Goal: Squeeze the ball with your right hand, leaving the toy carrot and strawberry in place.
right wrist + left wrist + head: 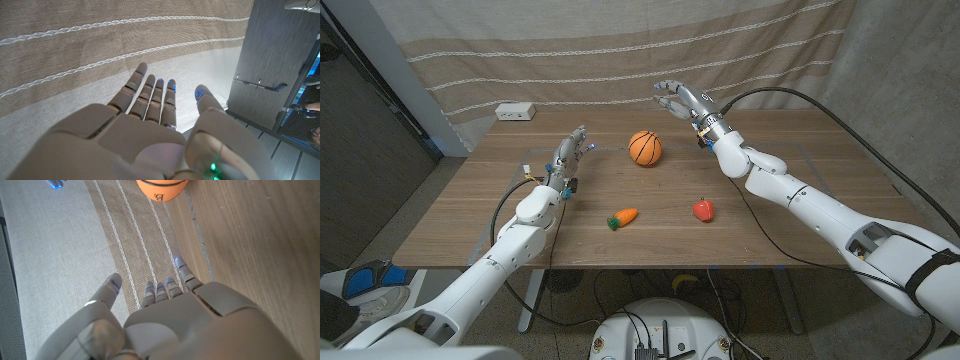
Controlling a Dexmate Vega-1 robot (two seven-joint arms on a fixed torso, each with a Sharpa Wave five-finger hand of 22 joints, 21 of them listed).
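An orange basketball-patterned ball (644, 147) sits at the far middle of the wooden table (770, 230); its lower part also appears in the left wrist view as the ball (162, 189). A toy carrot (623, 217) lies nearer the front, and a red toy strawberry (703, 209) lies to its right. My right hand (682, 101) hovers above and to the right of the ball, fingers spread, holding nothing; the right hand (150, 135) shows against the curtain. My left hand (569, 156) stays at the table's left, left of the ball, fingers extended and empty; the left hand (165, 315) shows likewise.
A striped beige curtain (620, 50) hangs behind the table. A white power strip (516, 112) lies at the far left corner. Black cables (840, 120) run along my right arm. A dark cabinet (280, 60) stands beside the curtain.
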